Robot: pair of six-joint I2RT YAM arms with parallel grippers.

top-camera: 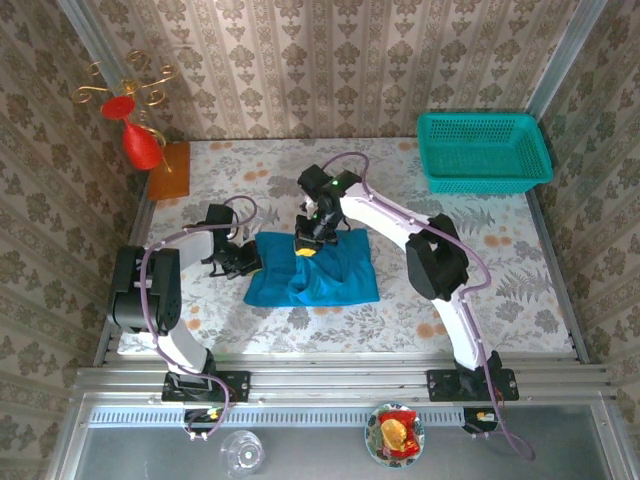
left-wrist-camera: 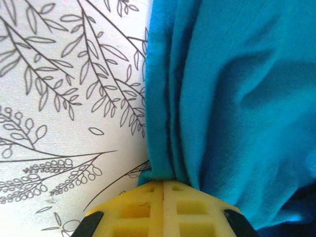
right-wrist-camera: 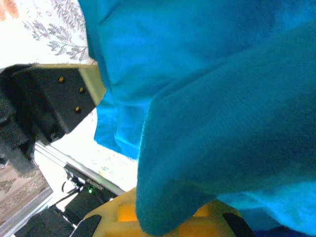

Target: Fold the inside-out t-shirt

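Left pincer [top-camera: 247,262] pressed together on the left edge of the shirt [top-camera: 330,275], low over the table [top-camera: 480,260]. Up close, yellow fingers [left-wrist-camera: 143,210] closed tight, with a bunch of blue cloth squeezed right at the tips and running up and away from them. Leafy table pattern just beside the cloth on the left.

Right pincer [top-camera: 304,247] closed too, gripping the shirt at its far edge, near the middle. Up close, a thick blue fold hanging over its yellow fingers [right-wrist-camera: 123,213] and hiding the tips.

Shirt lying in the middle of the table as a rumpled, plain blue block, wider than deep, between the two arms. Both pincers touching it and near each other, the left one at its side and the right one at its back.

Teal basket [top-camera: 483,150] in the far right corner, well apart from the shirt.
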